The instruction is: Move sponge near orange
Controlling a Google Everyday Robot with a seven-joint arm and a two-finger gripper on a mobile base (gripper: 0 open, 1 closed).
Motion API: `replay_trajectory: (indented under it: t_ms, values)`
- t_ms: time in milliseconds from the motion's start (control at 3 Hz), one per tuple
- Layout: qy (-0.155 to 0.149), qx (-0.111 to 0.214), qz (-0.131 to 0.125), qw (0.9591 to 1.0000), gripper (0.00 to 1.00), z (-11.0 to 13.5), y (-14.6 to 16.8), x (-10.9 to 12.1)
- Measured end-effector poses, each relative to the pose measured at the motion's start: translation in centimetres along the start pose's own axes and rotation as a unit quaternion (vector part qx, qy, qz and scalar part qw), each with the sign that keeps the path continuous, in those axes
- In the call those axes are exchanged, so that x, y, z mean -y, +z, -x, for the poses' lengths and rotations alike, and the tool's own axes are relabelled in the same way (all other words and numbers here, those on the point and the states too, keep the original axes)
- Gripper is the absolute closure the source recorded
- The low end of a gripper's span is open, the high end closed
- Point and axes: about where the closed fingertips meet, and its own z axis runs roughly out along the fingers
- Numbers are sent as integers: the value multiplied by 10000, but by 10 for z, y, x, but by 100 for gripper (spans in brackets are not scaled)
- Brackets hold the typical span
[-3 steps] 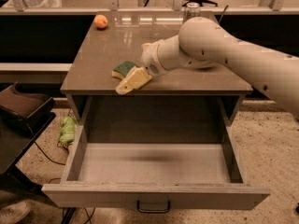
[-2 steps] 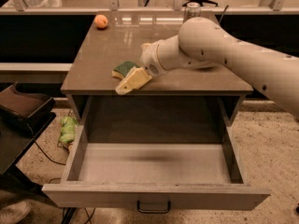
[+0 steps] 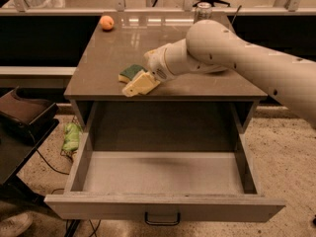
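The sponge (image 3: 130, 72), pale yellow foam with a dark green top, lies near the front left of the grey-brown cabinet top (image 3: 207, 85). The gripper (image 3: 141, 83) is cream coloured and sits at the sponge's near right side, low over the front edge of the top; it partly covers the sponge. The white arm (image 3: 232, 53) reaches in from the right. The orange (image 3: 106, 22) rests at the far left corner of the top, well apart from the sponge.
The cabinet's drawer (image 3: 163, 209) is pulled wide open toward the front. A metal can (image 3: 202, 10) stands at the back of the top. A green object (image 3: 72, 136) lies on the floor at left, beside a brown seat (image 3: 24, 113).
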Motion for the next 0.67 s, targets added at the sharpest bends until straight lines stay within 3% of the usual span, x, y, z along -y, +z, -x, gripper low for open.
replay_trajectory:
  t_ms: [667]
  values:
    - [-14, 3, 31, 10000, 64, 2, 3, -3]
